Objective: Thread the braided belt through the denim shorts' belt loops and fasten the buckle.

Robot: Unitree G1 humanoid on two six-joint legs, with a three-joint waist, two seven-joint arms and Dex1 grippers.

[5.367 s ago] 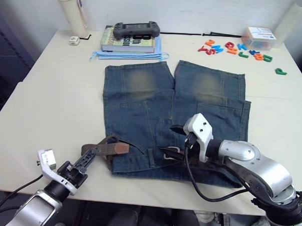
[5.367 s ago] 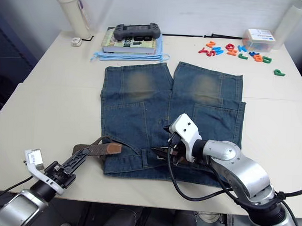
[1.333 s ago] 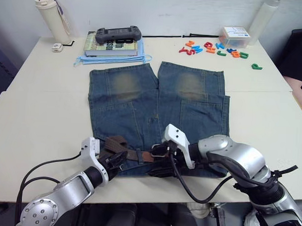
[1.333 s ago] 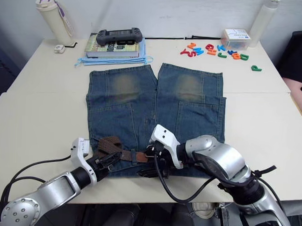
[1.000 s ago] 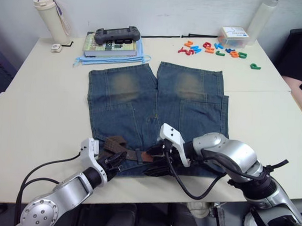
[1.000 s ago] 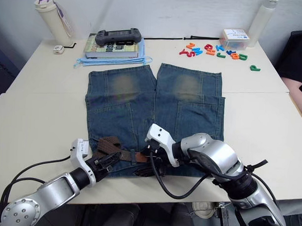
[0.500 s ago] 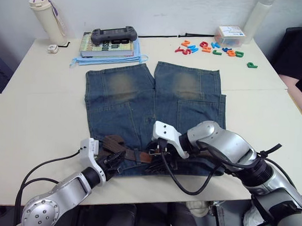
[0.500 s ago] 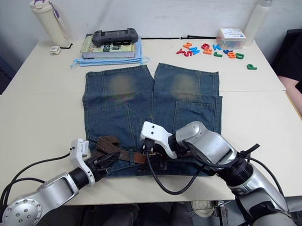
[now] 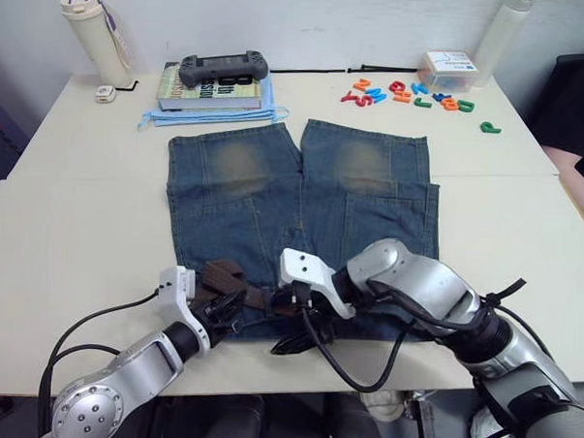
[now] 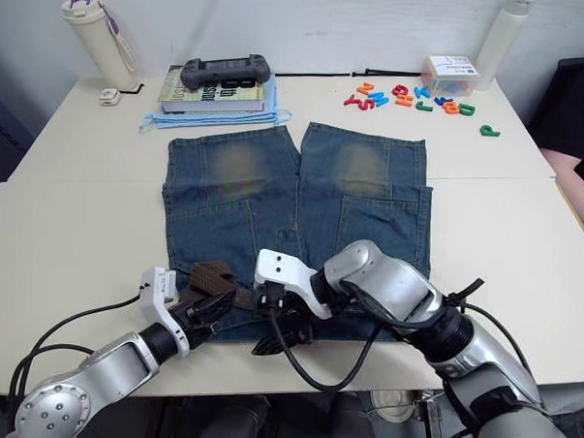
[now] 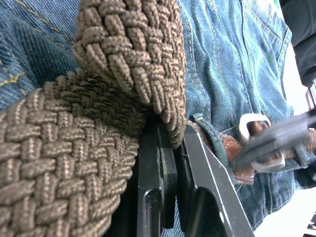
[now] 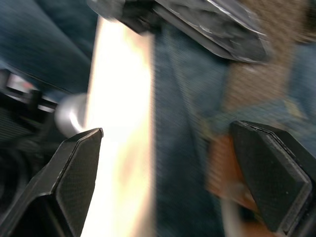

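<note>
The belt lies bunched at the near, waistband edge of the shorts, toward the robot's left, its brown braid folded over itself and its tan end with the buckle resting on the denim just to the right of the bunch. Compared with the frame half a second earlier, the right gripper has shifted left and nearer along the waistband, and now sits at the near hem beside the buckle; the belt bunch and the left gripper are in about the same place. The left gripper is clamped on the belt: in the left wrist view its two black fingers stand almost together with the braid pressed between and over them. The right gripper is spread wide: in the right wrist view its two fingers stand far apart with denim, a strip of table and the tan belt end between them, and it holds nothing. The two grippers are near each other, and a dark finger reaches across the buckle in the left wrist view. Farther off, beyond the shorts' legs, are a book with a controller on it, a bottle at the far left, and coloured letters at the far right of the table.
</note>
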